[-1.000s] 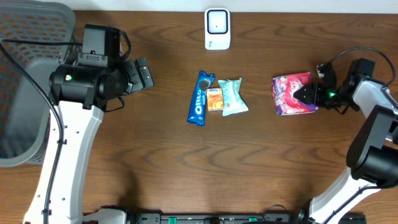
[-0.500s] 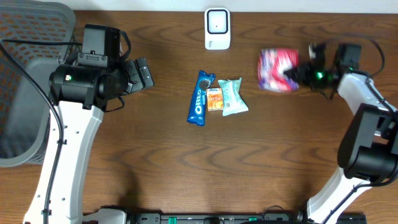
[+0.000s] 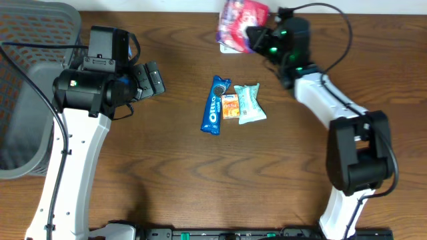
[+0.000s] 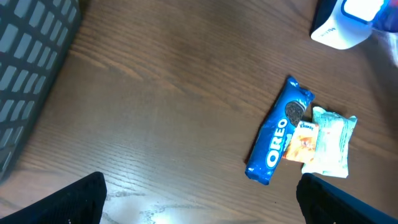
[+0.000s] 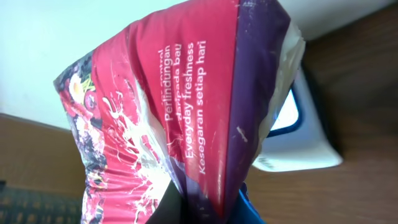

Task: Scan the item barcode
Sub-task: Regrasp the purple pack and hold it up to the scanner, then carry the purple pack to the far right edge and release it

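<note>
A pink and purple packet (image 3: 241,15) (image 5: 186,118) hangs at the table's far edge, with my right gripper (image 3: 257,35) (image 5: 205,208) shut on its lower end. It covers most of the white barcode scanner (image 3: 230,48) (image 5: 298,134), which also shows in the left wrist view as a white scanner (image 4: 345,22). At the left side my left gripper (image 3: 155,79) (image 4: 202,202) stands open above bare wood with nothing between its fingers.
A blue Oreo pack (image 3: 215,107) (image 4: 278,140), a small orange packet (image 3: 230,107) (image 4: 300,142) and a mint-green packet (image 3: 249,103) (image 4: 329,143) lie together mid-table. A grey mesh basket (image 3: 27,87) (image 4: 31,62) stands at the left edge.
My right gripper closed on the pink packet at the right side, lifted it and carried it left and to the back, over the scanner. The left arm has not moved.
</note>
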